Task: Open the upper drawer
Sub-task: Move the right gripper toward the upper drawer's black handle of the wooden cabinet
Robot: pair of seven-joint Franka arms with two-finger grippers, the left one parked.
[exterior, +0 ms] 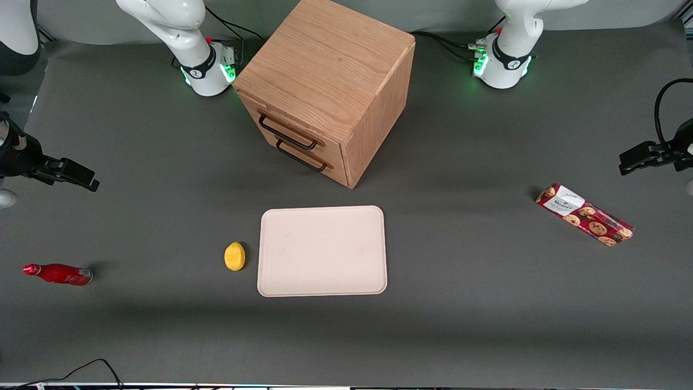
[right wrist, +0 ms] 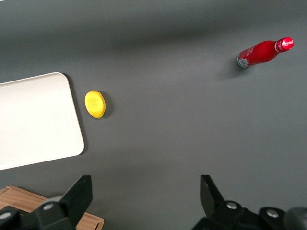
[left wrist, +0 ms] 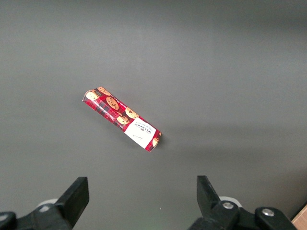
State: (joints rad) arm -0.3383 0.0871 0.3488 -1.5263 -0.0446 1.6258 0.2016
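Cabinet: a light oak cabinet (exterior: 330, 70) stands on the grey table (exterior: 162, 336), farther from the front camera than everything else on it, turned at an angle so its drawer fronts face the working arm's end.
Upper drawer: the upper drawer (exterior: 292, 123) is fully closed, its front flush with the cabinet, with a thin black wire handle (exterior: 287, 132) across it.
Lower drawer: the lower drawer (exterior: 311, 157) sits directly beneath, also closed.
End effector: the end effector (exterior: 67, 174) hangs above the table at the working arm's end, well apart from the cabinet; its two fingers (right wrist: 76, 199) are spread wide with nothing between them.
Tray: a pale rectangular tray (exterior: 322, 251) lies flat, nearer the front camera than the cabinet.
Lemon: a yellow lemon (exterior: 235, 255) lies just beside the tray.
Bottle: a red bottle (exterior: 58, 274) lies on its side toward the working arm's end.
Cookie pack: a red cookie pack (exterior: 584, 214) lies toward the parked arm's end.
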